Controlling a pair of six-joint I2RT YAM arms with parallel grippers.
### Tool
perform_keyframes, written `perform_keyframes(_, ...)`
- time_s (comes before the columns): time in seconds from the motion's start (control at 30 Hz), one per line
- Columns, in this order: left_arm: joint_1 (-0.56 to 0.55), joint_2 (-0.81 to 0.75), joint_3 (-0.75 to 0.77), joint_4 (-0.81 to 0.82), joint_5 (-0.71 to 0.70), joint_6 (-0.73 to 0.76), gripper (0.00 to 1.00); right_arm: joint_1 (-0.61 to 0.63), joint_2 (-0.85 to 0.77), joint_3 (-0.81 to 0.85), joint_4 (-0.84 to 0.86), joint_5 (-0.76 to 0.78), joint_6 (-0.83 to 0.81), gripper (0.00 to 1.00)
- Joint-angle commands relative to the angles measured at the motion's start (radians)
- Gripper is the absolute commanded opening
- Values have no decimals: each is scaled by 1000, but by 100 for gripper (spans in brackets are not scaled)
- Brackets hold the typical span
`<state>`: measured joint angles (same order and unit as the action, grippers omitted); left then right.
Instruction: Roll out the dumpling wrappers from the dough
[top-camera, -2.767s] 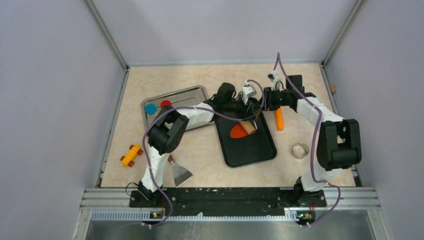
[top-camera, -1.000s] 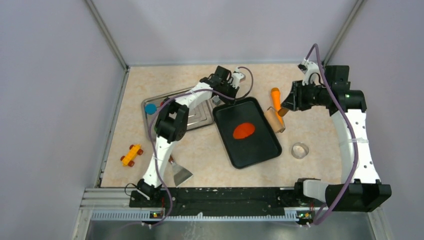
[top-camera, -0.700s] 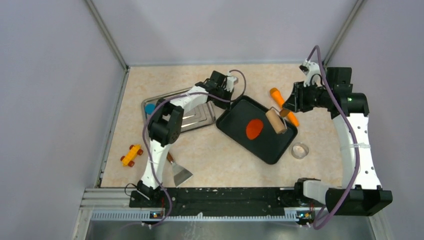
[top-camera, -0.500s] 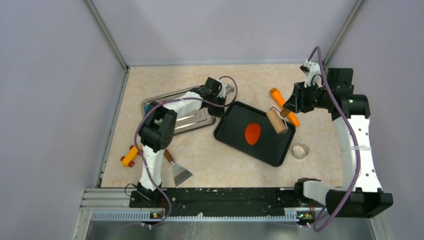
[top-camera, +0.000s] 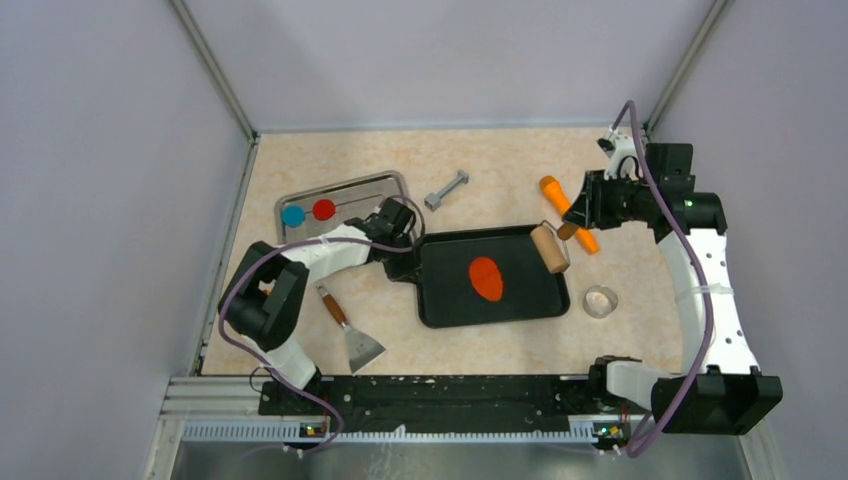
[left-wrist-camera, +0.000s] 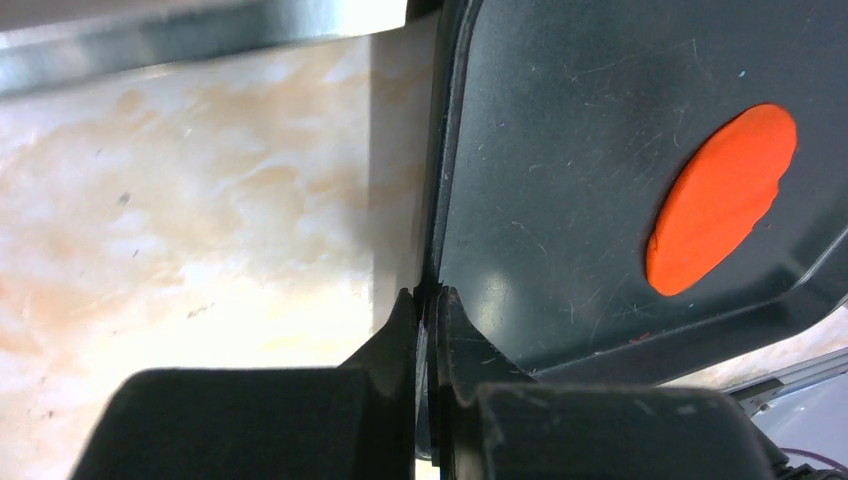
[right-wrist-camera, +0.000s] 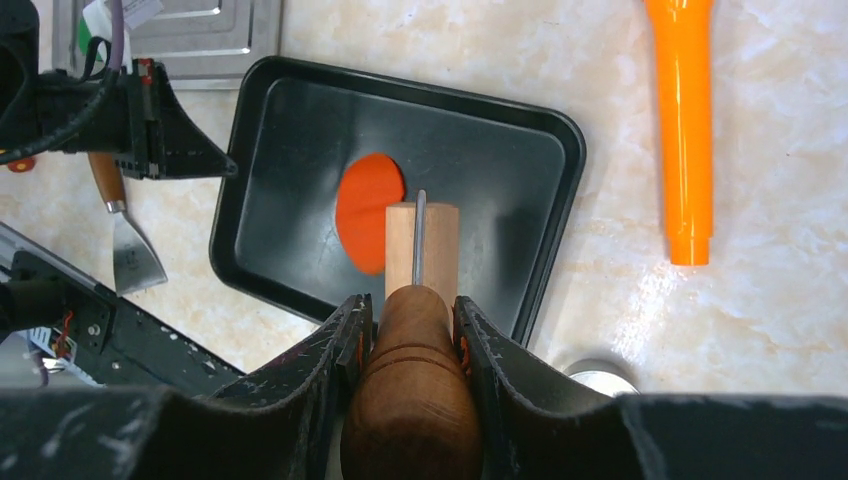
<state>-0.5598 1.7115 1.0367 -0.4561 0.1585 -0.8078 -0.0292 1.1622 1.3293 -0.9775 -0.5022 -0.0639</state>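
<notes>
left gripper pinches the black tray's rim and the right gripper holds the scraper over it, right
No: the right gripper holds the roller, not the scraper, over the tray, as the right wrist view shows. The left gripper does pinch its rim.

Bright, even overhead light, soft short shadows in all 3 views. Left wrist: dull glare on black tray toward 6 o'clock, left gripper blurred at 6 o'clock. Right wrist: wooden roller handle soft-focus at 6 o'clock, tabletop sharp.
</notes>
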Motion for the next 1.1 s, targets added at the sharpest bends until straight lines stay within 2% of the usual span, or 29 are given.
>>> perform_keyframes(0.0, 16, -90, -87, 44, -68, -142, 2, -4, 7, -13, 122, -63, 44, 0)
perform_keyframes(0.1, 17, -106, -82, 105, -12, -76, 34, -4, 20, -26, 148, -75, 51, 0)
perform_keyframes(0.23, 18, -144, 10, 102, 99, 74, 46, -5, 20, -28, 164, -99, 56, 0)
perform_keyframes(0.37, 15, -171, 91, 53, 130, 227, 50, -4, 13, -29, 170, -118, 56, 0)
perform_keyframes(0.43, 14, -185, 109, 92, 154, 320, 52, -3, 5, -35, 181, -127, 57, 0)
perform_keyframes(0.6, -10, -305, 10, 425, 341, 623, 55, -4, 4, -95, 229, -161, 112, 0)
perform_keyframes(0.67, -38, -365, -50, 561, 359, 738, 58, -4, 9, -126, 261, -163, 153, 0)
perform_keyframes(0.83, -138, -336, -34, 711, 406, 1039, 62, -3, 41, -143, 324, -223, 250, 0)
perform_keyframes(0.97, -177, -188, 93, 761, 486, 1042, 63, -4, 52, -157, 350, -248, 263, 0)
perform_keyframes(1.07, -207, -87, 204, 770, 481, 998, 63, -5, 50, -183, 398, -273, 322, 0)
